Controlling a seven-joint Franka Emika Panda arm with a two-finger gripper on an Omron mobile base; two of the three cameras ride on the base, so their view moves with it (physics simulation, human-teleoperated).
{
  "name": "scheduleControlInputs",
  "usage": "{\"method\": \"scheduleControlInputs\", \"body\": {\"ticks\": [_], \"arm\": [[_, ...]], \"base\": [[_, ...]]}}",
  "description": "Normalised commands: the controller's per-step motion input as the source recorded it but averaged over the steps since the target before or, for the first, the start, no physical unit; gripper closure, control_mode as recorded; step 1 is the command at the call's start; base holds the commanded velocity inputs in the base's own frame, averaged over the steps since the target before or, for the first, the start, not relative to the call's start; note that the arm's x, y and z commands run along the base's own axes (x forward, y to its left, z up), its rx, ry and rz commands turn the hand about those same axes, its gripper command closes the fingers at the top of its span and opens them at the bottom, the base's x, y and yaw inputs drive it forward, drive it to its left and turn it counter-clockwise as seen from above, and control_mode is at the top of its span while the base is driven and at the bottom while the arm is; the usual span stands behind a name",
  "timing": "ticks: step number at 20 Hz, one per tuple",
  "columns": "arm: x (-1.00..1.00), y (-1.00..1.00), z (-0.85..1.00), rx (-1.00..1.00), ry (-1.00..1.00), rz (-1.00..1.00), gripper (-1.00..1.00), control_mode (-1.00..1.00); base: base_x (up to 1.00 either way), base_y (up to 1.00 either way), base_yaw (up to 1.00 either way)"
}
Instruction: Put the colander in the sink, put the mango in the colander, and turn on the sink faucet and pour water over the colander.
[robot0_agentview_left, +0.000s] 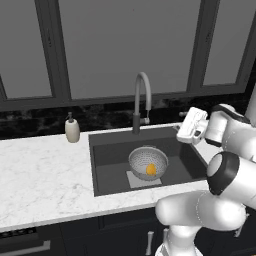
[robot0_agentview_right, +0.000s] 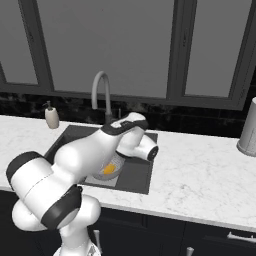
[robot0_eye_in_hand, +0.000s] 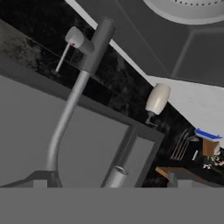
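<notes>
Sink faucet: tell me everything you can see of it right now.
The tall grey metal gooseneck sink faucet stands upright on the white marbled counter behind the dark rectangular sink, centred on its back edge. Its lower stem is darker, with a small side lever bearing a red dot. The arched spout curves forward over the basin. No water runs, and nothing touches it.

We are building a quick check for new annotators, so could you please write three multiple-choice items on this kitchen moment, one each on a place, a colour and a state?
1. Where is the mango?
A. on the counter
B. inside the colander
C. in the gripper

2. What colour is the soap bottle?
A. cream
B. blue
C. black

3. How is the gripper?
A. shut on the faucet's lever
B. shut on the mango
C. open, holding nothing

Answers:
1 B, the orange fruit lies in the holed bowl in the sink.
2 A, pale against the dark backsplash.
3 C, it hangs free right of the sink faucet.
</notes>
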Motion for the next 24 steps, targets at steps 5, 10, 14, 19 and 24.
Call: {"method": "scheduleControlInputs", "body": {"ticks": [5,10,14,19,24], "arm": [[0.44,0.0,-0.03,0.05,0.05,-0.03,-1.0,-1.0],[0.42,0.0,-0.24,0.02,0.06,-0.03,-1.0,-1.0],[0.23,0.0,-0.35,0.0,0.01,-0.08,-1.0,-1.0],[0.21,0.0,-0.34,0.0,0.0,-0.05,-1.0,-1.0],[0.2,0.01,-0.05,0.01,0.0,0.0,-1.0,-1.0]], "base": [[0.0,0.0,0.0],[0.0,0.0,0.0],[0.0,0.0,0.0],[0.0,0.0,0.0],[0.0,0.0,0.0]]}}
